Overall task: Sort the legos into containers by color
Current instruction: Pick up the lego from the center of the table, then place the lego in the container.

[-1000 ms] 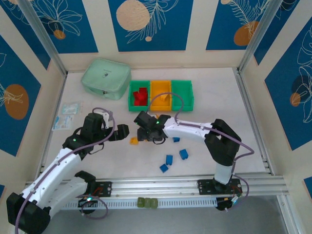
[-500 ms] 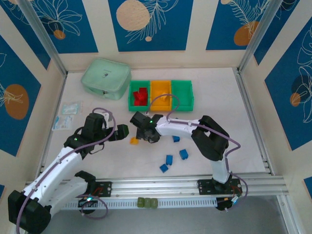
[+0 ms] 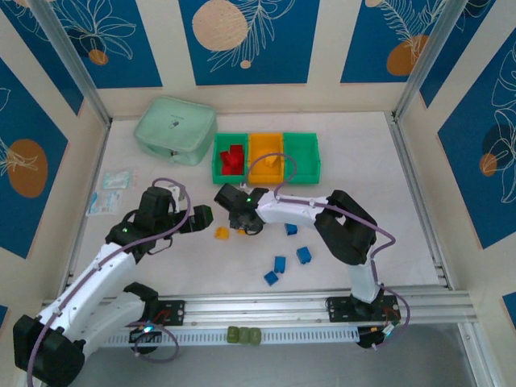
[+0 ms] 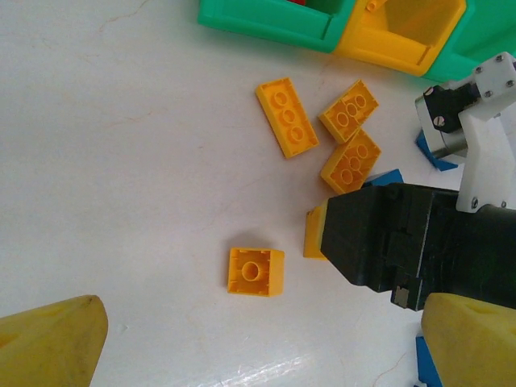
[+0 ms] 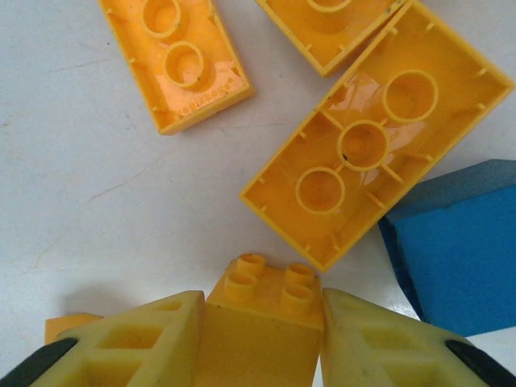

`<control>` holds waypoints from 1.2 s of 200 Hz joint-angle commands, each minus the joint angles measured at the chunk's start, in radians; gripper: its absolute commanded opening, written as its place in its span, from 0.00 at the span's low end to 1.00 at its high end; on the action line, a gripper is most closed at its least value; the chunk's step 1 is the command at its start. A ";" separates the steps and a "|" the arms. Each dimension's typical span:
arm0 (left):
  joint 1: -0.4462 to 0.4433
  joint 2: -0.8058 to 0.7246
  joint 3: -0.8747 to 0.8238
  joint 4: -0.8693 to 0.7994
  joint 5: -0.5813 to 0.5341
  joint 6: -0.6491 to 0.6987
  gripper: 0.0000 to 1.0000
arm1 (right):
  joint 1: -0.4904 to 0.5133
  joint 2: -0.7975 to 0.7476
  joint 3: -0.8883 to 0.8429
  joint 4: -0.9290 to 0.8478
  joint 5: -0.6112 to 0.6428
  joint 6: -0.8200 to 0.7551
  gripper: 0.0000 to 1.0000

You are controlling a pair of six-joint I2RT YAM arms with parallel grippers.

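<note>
My right gripper (image 5: 262, 343) is shut on a small orange-yellow lego (image 5: 264, 310), studs pointing ahead, low over the table. Just beyond it lie an upturned long orange lego (image 5: 375, 137), other upturned ones (image 5: 177, 60) and a blue lego (image 5: 455, 258). My left gripper (image 4: 258, 347) stands open over an upturned square orange lego (image 4: 255, 271), the fingertips (image 4: 48, 343) wide apart. From above, the right gripper (image 3: 239, 222) and left gripper (image 3: 201, 216) sit close together in front of the containers: a green bin (image 3: 216, 165) holding red legos, an orange bin (image 3: 266, 142) and a second green bin (image 3: 301, 142).
Several blue legos (image 3: 280, 264) lie scattered right of the grippers, toward the near rail. A pale mint pouch (image 3: 175, 129) rests at the back left, and a clear packet (image 3: 109, 193) lies by the left wall. The right arm's black wrist (image 4: 411, 242) crowds the left gripper's right side.
The right arm's elbow has folded in and its gripper has shifted slightly left among the orange legos. The left arm has hardly moved.
</note>
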 commanded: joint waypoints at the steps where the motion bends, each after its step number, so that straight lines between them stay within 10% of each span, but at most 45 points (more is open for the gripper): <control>1: 0.011 -0.007 0.041 -0.015 0.027 -0.009 0.99 | 0.013 -0.057 0.006 -0.039 0.033 -0.013 0.38; 89: 0.013 0.050 0.102 0.058 0.074 -0.005 0.99 | -0.117 -0.223 0.012 -0.009 0.065 -0.211 0.36; 183: 0.017 0.290 0.219 0.189 0.099 0.001 0.99 | -0.375 0.100 0.377 0.064 0.012 -0.520 0.35; 240: 0.039 0.303 0.229 0.186 0.101 0.009 0.99 | -0.403 0.153 0.482 -0.004 0.001 -0.551 0.60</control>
